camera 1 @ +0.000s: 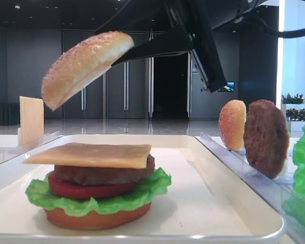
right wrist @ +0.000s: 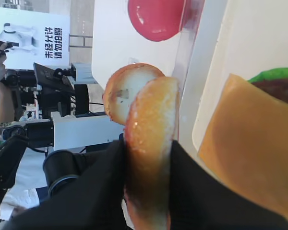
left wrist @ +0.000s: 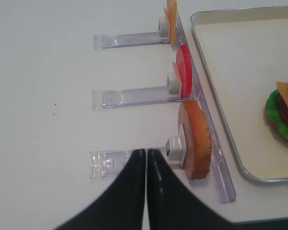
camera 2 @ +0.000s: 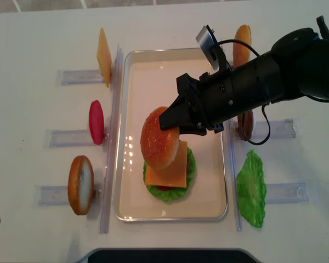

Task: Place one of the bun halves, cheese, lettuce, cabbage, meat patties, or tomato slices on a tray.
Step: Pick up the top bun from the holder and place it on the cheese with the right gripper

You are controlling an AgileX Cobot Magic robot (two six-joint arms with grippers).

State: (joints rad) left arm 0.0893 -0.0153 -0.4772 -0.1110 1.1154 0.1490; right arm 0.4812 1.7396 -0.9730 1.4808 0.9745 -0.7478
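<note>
My right gripper point(camera 2: 174, 124) is shut on a domed, seeded bun half point(camera 2: 158, 145), holding it tilted in the air over the white tray point(camera 2: 153, 63). Right below it on the tray stands a stack: cheese point(camera 1: 91, 155) on top, then a meat patty point(camera 1: 101, 174), a tomato slice point(camera 1: 81, 189), lettuce point(camera 1: 137, 195) and a flat bottom bun. In the right wrist view the bun half point(right wrist: 151, 120) fills the gap between both black fingers. My left gripper point(left wrist: 146, 152) is shut and empty, well above the table left of the tray.
Clear racks flank the tray. On the left stand a cheese slice point(camera 2: 103, 56), a tomato slice point(camera 2: 96, 121) and an orange-brown bun point(camera 2: 80, 184). On the right are another bun half point(camera 2: 242, 44), a patty point(camera 1: 266, 137) and a lettuce leaf point(camera 2: 251, 189).
</note>
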